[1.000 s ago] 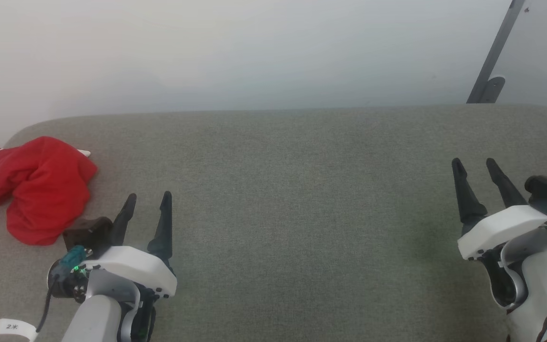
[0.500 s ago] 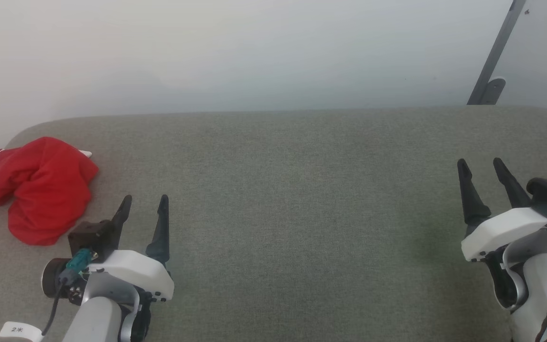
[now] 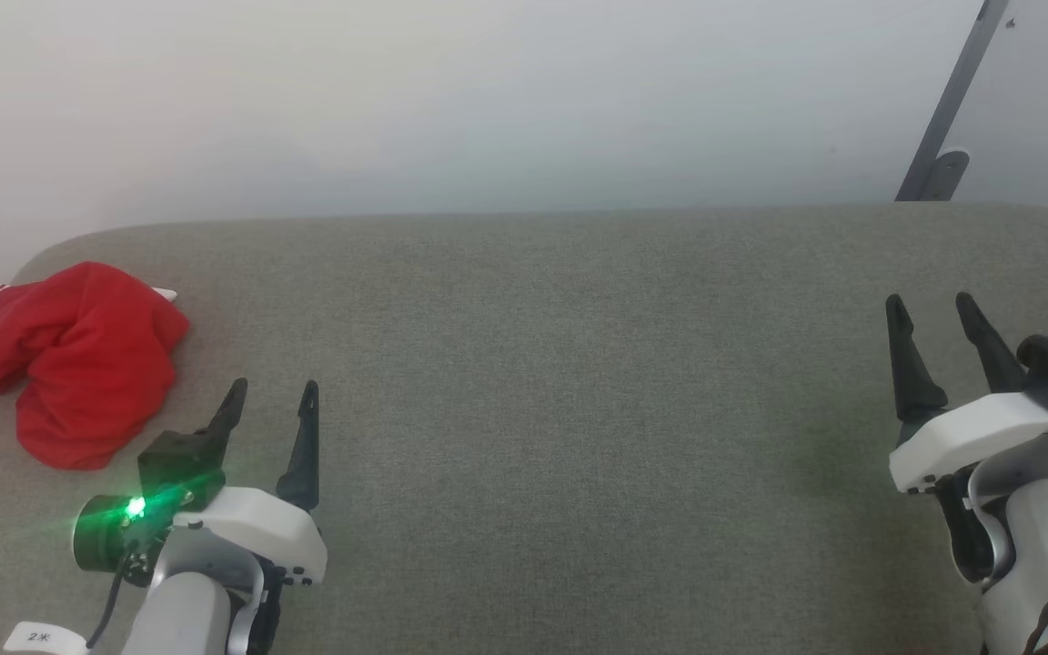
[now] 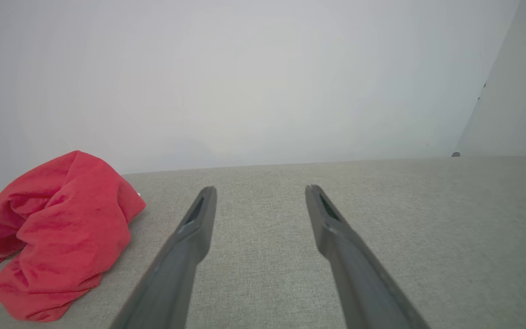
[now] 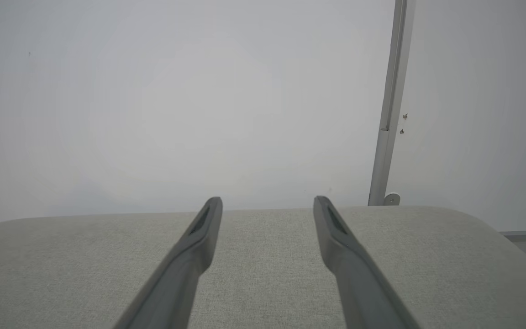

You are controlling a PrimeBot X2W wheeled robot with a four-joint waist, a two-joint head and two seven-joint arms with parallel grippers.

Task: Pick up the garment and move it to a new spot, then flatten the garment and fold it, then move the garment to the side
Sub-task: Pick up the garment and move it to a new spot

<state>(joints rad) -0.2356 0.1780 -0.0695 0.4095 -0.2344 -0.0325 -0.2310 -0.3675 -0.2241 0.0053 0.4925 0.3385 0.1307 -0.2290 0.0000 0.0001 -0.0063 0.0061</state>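
Note:
The garment (image 3: 69, 359), bright red with a bit of white striped trim at its left end, lies crumpled at the far left of the grey upholstered surface (image 3: 560, 382). In the left wrist view the garment (image 4: 57, 233) sits to the left of the fingers. My left gripper (image 3: 271, 393) hovers open just right of and nearer than the heap, not touching it, nothing between its fingers. My right gripper (image 3: 929, 305) stands open and empty at the far right. Both wrist views show spread fingers, left gripper (image 4: 258, 189) and right gripper (image 5: 267, 201).
A pale wall rises behind the surface's rounded back edge. A grey metal bar (image 3: 947, 105) leans against the wall at the upper right, also as a pole (image 5: 388, 119) in the right wrist view. The broad middle of the grey surface lies between the grippers.
My left gripper has drawn slightly back toward me and a green light now glares on its wrist. The right gripper has shifted a little right and farther. The garment has not moved.

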